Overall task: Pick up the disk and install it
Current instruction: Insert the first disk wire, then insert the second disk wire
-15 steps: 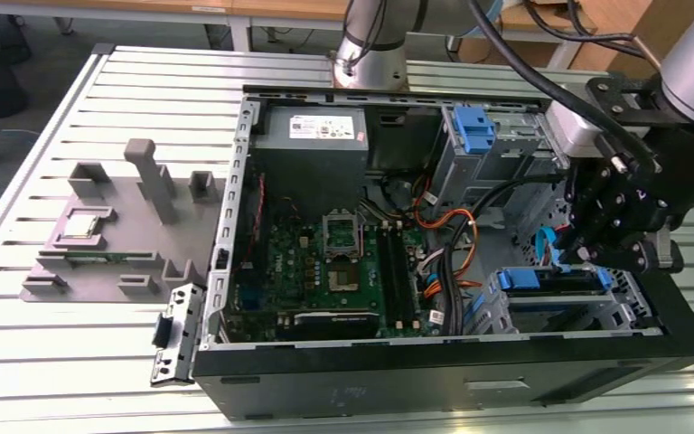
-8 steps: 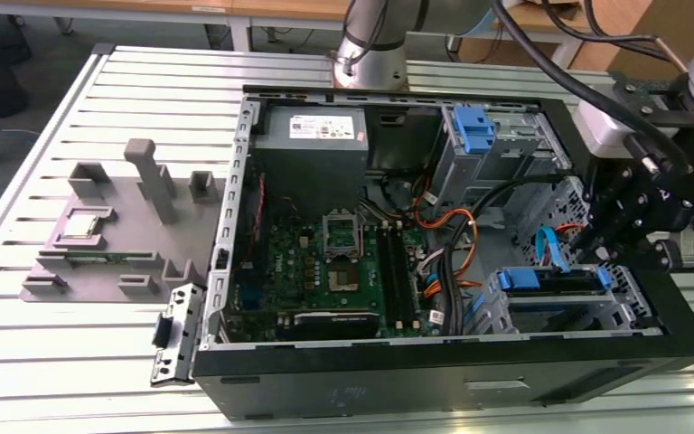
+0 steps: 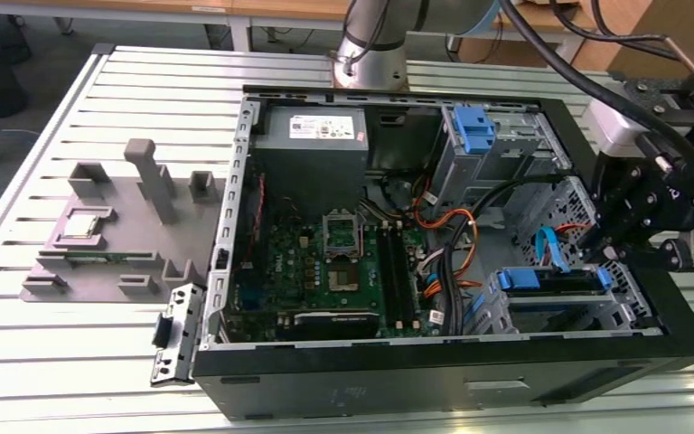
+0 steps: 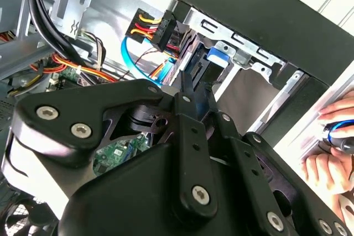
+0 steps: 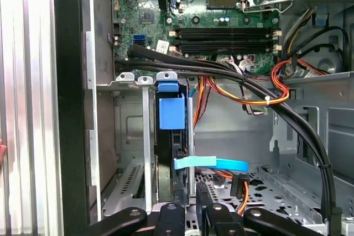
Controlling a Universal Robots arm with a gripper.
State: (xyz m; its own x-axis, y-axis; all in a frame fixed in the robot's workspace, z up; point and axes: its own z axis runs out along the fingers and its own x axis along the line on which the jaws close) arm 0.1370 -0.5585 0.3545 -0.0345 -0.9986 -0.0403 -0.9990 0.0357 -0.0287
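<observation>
The claw (image 3: 618,253) hangs over the drive cage (image 3: 588,312) at the exterior view's right end of the open case (image 3: 444,371). In both wrist views its two black fingers (image 5: 191,205) stand close together, with only a thin slit between the tips, and nothing is caught between them. The tips sit just above the edge of the disk (image 5: 168,153) and seem to touch it, though I cannot tell for sure.

The disk stands on edge inside the cage, slid down into a slot between the metal walls. From here it shows as a dark slab with a blue carrier tab (image 5: 171,111) at its outer end; its flat face is hidden. In the exterior view the blue rail (image 3: 552,280) lies across the top of the cage. A light blue flat cable (image 5: 213,163) crosses just beside the disk, near the fingertips.

The green board (image 3: 323,271) fills the middle of the case, with orange and red wires (image 3: 455,235) running toward the cage. A person's hand (image 4: 332,153) rests outside the case wall in the second wrist view.
</observation>
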